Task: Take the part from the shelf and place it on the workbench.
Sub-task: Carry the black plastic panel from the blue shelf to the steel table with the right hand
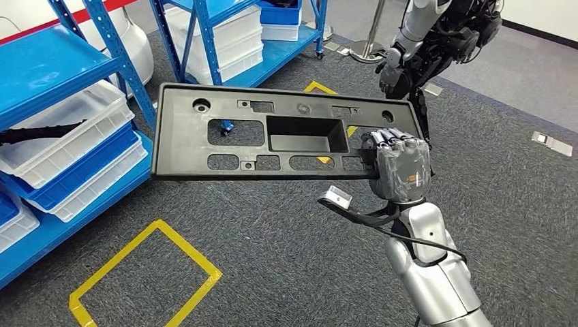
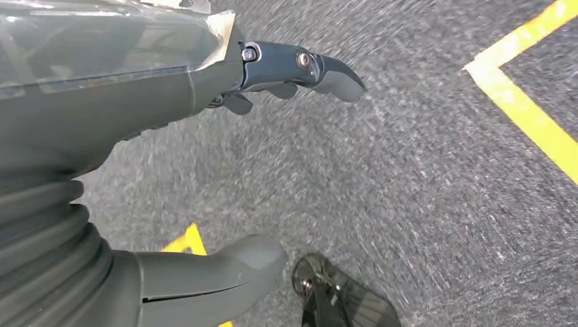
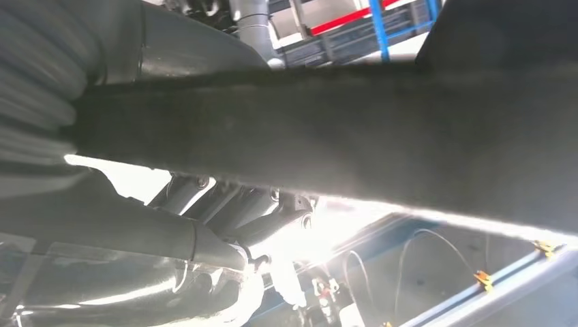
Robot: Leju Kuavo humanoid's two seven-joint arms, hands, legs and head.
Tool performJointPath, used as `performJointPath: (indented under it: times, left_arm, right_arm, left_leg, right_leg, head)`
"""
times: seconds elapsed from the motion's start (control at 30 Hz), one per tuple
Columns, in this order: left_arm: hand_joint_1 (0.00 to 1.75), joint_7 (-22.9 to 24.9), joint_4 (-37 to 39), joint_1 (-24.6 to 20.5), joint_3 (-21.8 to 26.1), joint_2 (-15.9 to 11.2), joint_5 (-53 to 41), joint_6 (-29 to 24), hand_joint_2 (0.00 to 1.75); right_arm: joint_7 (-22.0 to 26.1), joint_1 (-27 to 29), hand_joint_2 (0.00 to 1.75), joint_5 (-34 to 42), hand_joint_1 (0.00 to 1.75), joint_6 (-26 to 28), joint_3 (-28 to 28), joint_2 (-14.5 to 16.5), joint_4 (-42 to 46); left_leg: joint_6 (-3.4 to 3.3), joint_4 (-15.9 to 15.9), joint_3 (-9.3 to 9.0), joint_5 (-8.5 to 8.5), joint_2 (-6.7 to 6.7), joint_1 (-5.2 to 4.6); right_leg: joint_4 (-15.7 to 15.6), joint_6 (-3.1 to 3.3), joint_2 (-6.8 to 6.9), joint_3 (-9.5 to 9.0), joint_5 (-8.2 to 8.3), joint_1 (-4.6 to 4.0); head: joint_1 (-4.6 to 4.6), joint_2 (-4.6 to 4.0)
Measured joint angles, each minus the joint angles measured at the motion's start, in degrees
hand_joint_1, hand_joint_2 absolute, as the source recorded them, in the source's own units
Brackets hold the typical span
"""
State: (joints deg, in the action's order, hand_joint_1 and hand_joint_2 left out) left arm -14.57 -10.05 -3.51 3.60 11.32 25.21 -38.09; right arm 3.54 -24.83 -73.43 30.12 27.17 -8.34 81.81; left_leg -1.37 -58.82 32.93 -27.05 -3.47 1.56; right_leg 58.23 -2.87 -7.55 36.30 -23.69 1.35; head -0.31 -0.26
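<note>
Item: black plastic part (image 1: 272,133) — long, flat panel with a rectangular recess at centre and several cut-outs and holes along its length. Held clear of the shelf (image 1: 48,65), off all support, roughly level above grey carpet (image 1: 286,245).

Holder: right hand (image 1: 399,163), fingers wrapped over the panel's right end, thumb beneath; rest of the panel cantilevered out to the left. In the right wrist view, edge of the panel seen close up as a dark band across the frame, fingers (image 3: 232,204) curled against one face.

Left hand (image 2: 204,170): hanging low over the carpet, thumb and fingers apart, nothing between them.

Surroundings: blue shelf at left with white and blue bins (image 1: 75,143); second blue rack (image 1: 232,34) further back; yellow floor markings (image 1: 146,276); another robot (image 1: 436,41) standing at upper right. No workbench visible.

Step in hand, as judged: pick-up done, carry stage under way, placement not yet begun.

Next move, as judged: turn or walk to bring the workbench into sight, panel kept level throughout — single-end grip means leverage on the fingers and a risk of sag or slip. Long free end to be kept off the shelf uprights while turning.
</note>
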Motion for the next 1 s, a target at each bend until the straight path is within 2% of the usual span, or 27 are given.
performJointPath:
  times: [0.07, 0.1, 0.17, 0.2, 0.23, 0.27, 0.3, 0.33, 0.37, 0.4, 0.47, 0.5, 0.57, 0.63, 0.67, 0.7, 0.73, 0.77, 0.8, 0.87, 0.9, 0.93, 1.0]
  left_arm:
    - [0.00, 0.00, 0.00, 0.04, 0.02, 0.05, 0.05, -0.05, 1.75]
    - [0.00, -0.01, 0.00, 0.11, 0.03, 0.05, 0.13, -0.14, 1.75]
    - [0.00, 0.00, 0.00, 0.31, 0.08, 0.07, 0.38, -0.40, 1.75]
    - [0.00, 0.01, 0.00, 0.36, 0.14, 0.07, 0.49, -0.59, 1.75]
    - [0.00, 0.02, 0.00, 0.37, 0.21, 0.07, 0.55, -0.71, 1.75]
    - [0.00, 0.07, 0.00, 0.35, 0.30, 0.11, 0.56, -0.81, 1.75]
    - [0.00, 0.13, 0.00, 0.29, 0.36, 0.17, 0.56, -0.89, 1.75]
    - [0.00, 0.23, 0.00, 0.24, 0.40, 0.27, 0.55, -0.91, 1.75]
    - [0.00, 0.32, 0.00, 0.20, 0.43, 0.37, 0.54, -0.94, 1.75]
    - [0.00, 0.41, 0.00, 0.17, 0.45, 0.45, 0.52, -0.96, 1.75]
    - [0.00, 0.52, -0.01, 0.08, 0.50, 0.58, 0.50, -0.97, 1.75]
    - [0.00, 0.58, -0.01, 0.01, 0.53, 0.63, 0.49, -0.97, 1.75]
    - [0.00, 0.65, -0.02, -0.02, 0.57, 0.69, 0.48, -0.96, 1.75]
    - [0.00, 0.67, -0.02, 0.13, 0.58, 0.68, 0.48, -0.95, 1.75]
    - [0.00, 0.67, -0.02, 0.19, 0.59, 0.67, 0.48, -0.95, 1.75]
    - [0.00, 0.67, -0.02, 0.24, 0.60, 0.67, 0.49, -0.95, 1.75]
    - [0.00, 0.67, -0.02, 0.27, 0.60, 0.65, 0.49, -0.95, 1.75]
    - [0.00, 0.67, -0.02, 0.30, 0.60, 0.62, 0.50, -0.95, 1.75]
    - [0.00, 0.67, -0.02, 0.31, 0.60, 0.57, 0.50, -0.95, 1.75]
    - [0.00, 0.67, -0.01, 0.36, 0.60, 0.51, 0.50, -0.93, 1.75]
    - [0.00, 0.67, -0.01, 0.38, 0.60, 0.52, 0.49, -0.92, 1.75]
    - [0.00, 0.67, 0.00, 0.36, 0.60, 0.54, 0.49, -0.91, 1.75]
    - [0.00, 0.59, -0.02, 0.28, 0.61, 0.59, 0.52, -0.87, 1.75]
  right_arm:
    - [0.15, 0.24, 1.75, -0.03, 1.75, -0.03, -0.12, -0.03, 0.16]
    - [0.26, 0.27, 1.75, -0.04, 1.75, -0.12, -0.07, 0.13, 0.22]
    - [0.50, 0.19, 1.75, -0.07, 1.75, -0.40, 0.16, 0.62, 0.17]
    - [0.61, 0.12, 1.75, -0.09, 1.75, -0.57, 0.30, 0.90, 0.09]
    - [0.71, -0.07, 1.75, -0.12, 1.75, -0.78, 0.43, 1.18, -0.04]
    - [0.79, -0.40, 1.75, -0.14, 1.75, -1.02, 0.56, 1.51, -0.20]
    - [0.84, -0.87, 1.75, -0.16, 1.75, -1.30, 0.68, 1.90, -0.33]
    - [0.86, -1.41, 1.75, -0.17, 1.75, -1.55, 0.80, 2.33, -0.44]
    - [0.85, -1.88, 1.75, -0.18, 1.75, -1.69, 0.90, 2.79, -0.50]
    - [0.82, -2.25, 1.75, -0.18, 1.75, -1.79, 0.98, 3.20, -0.56]
    - [0.76, -2.54, 1.75, -0.18, 1.75, -1.90, 1.10, 3.65, -0.67]
    - [0.71, -2.55, 1.75, -0.27, 1.75, -1.94, 1.13, 3.75, -0.72]
    - [0.45, -2.67, 1.75, -0.79, 1.75, -1.97, 1.13, 4.01, -0.77]
    - [0.07, -2.76, 1.75, -1.52, 1.75, -1.97, 1.16, 4.51, -0.81]
    - [-0.10, -2.73, 1.75, -1.80, 1.75, -1.97, 1.22, 4.76, -0.85]
    - [-0.23, -2.69, 1.75, -1.96, 1.75, -1.97, 1.28, 4.92, -0.88]
    - [-0.35, -2.64, 1.75, -2.08, 1.75, -1.97, 1.33, 5.02, -0.91]
    - [-0.42, -2.61, 1.75, -2.14, 1.75, -1.97, 1.37, 5.07, -0.94]
    - [-0.45, -2.59, 1.75, -2.19, 1.75, -1.97, 1.39, 5.11, -0.95]
    - [-0.53, -2.62, 1.75, -2.26, 1.75, -1.97, 1.41, 5.26, -0.96]
    - [-0.59, -2.65, 1.75, -2.29, 1.75, -1.97, 1.41, 5.38, -0.95]
    - [-0.69, -2.66, 1.75, -2.40, 1.75, -1.97, 1.41, 5.48, -0.95]
    - [-0.98, -2.56, 1.75, -2.89, 1.75, -1.97, 1.33, 5.56, -0.92]
  left_leg:
    - [-1.03, 0.56, -0.06, 0.50, 1.72, -0.08]
    - [-1.28, 0.62, -0.05, 0.56, 2.56, -0.29]
    - [-1.39, 0.60, 0.02, 0.55, 4.37, -0.64]
    - [-1.41, 0.60, 0.04, 0.54, 5.27, -0.78]
    - [-1.40, 0.59, 0.04, 0.52, 6.08, -0.86]
    - [-1.36, 0.58, 0.02, 0.49, 6.81, -0.90]
    - [-1.27, 0.57, -0.04, 0.45, 7.46, -0.96]
    - [-1.08, 0.55, -0.08, 0.35, 8.08, -1.12]
    - [-0.83, 0.52, -0.12, 0.29, 8.59, -1.26]
    - [-0.56, 0.50, -0.18, 0.22, 9.07, -1.41]
    - [0.02, 0.57, -0.33, 0.20, 9.99, -1.41]
    - [0.37, 0.45, -0.34, 0.02, 9.77, -1.24]
    - [0.96, -1.86, 0.58, -1.84, 7.35, -0.89]
    - [1.23, -8.42, 3.53, -5.66, 4.33, -0.73]
    - [1.31, -12.20, 5.33, -7.27, 3.71, -0.71]
    - [1.38, -14.84, 6.65, -8.01, 3.44, -0.67]
    - [1.42, -15.57, 7.10, -7.62, 3.33, -0.57]
    - [1.45, -13.97, 6.42, -6.10, 3.19, -0.41]
    - [1.49, -10.49, 4.78, -3.95, 2.62, -0.15]
    - [1.68, -3.47, 1.53, -1.00, -0.30, 0.49]
    - [1.68, -1.53, 0.70, -0.48, -1.38, 0.61]
    - [1.54, -0.89, 0.48, -0.54, -1.84, 0.51]
    - [0.76, -0.46, 0.40, -0.14, -0.36, 0.11]
  right_leg:
    - [3.60, -0.03, 3.19, 2.03, -1.76, -0.04]
    - [7.22, 0.14, 5.25, 3.72, -3.38, -0.10]
    - [14.59, 0.11, 6.62, 7.00, -6.07, -0.07]
    - [16.45, -0.12, 6.82, 7.65, -6.54, -0.04]
    - [15.81, -0.48, 6.99, 7.02, -6.13, -0.01]
    - [12.95, -0.87, 7.34, 5.26, -5.08, 0.01]
    - [8.50, -1.15, 8.44, 2.62, -3.81, -0.02]
    - [4.41, -1.09, 9.64, 0.19, -2.80, -0.29]
    - [1.48, -0.71, 10.52, -1.47, -2.10, -0.60]
    - [-0.14, -0.15, 11.09, -2.33, -1.78, -0.91]
    - [-0.44, 0.99, 10.13, -2.15, -1.58, -1.27]
    - [-0.60, 1.44, 9.59, -2.18, -1.42, -0.96]
    - [-0.95, 2.41, 8.48, -2.29, -1.02, -0.37]
    - [-1.05, 3.08, 7.34, -2.24, -0.80, -0.21]
    - [-1.04, 3.24, 6.66, -2.19, -0.76, -0.27]
    - [-1.02, 3.28, 5.91, -2.17, -0.73, -0.31]
    - [-0.98, 3.29, 5.13, -2.17, -0.71, -0.32]
    - [-0.88, 3.26, 4.31, -2.20, -0.71, -0.29]
    - [-0.69, 3.23, 3.53, -2.19, -0.71, -0.25]
    - [-0.10, 2.88, 2.05, -1.80, -0.80, -0.36]
    - [0.08, 2.50, 1.37, -1.42, -0.74, -0.46]
    - [0.08, 2.01, 0.68, -1.04, -0.60, -0.53]
    - [-0.13, 1.01, -0.46, -0.36, -0.18, -0.49]
  head:
    - [0.65, 0.00]
    - [1.03, 0.00]
    - [1.44, 0.00]
    - [1.47, 0.00]
    - [1.54, 0.00]
    - [1.61, 0.00]
    - [1.70, 0.00]
    - [1.79, 0.00]
    - [1.79, 0.00]
    - [1.71, 0.00]
    - [1.47, 0.00]
    - [1.34, 0.00]
    - [0.93, 0.00]
    - [0.34, 0.00]
    - [0.14, 0.00]
    - [0.03, 0.00]
    - [-0.06, 0.00]
    - [-0.13, 0.00]
    - [-0.23, 0.00]
    - [-0.34, 0.00]
    - [-0.29, 0.00]
    - [-0.22, 0.00]
    - [-0.05, 0.00]
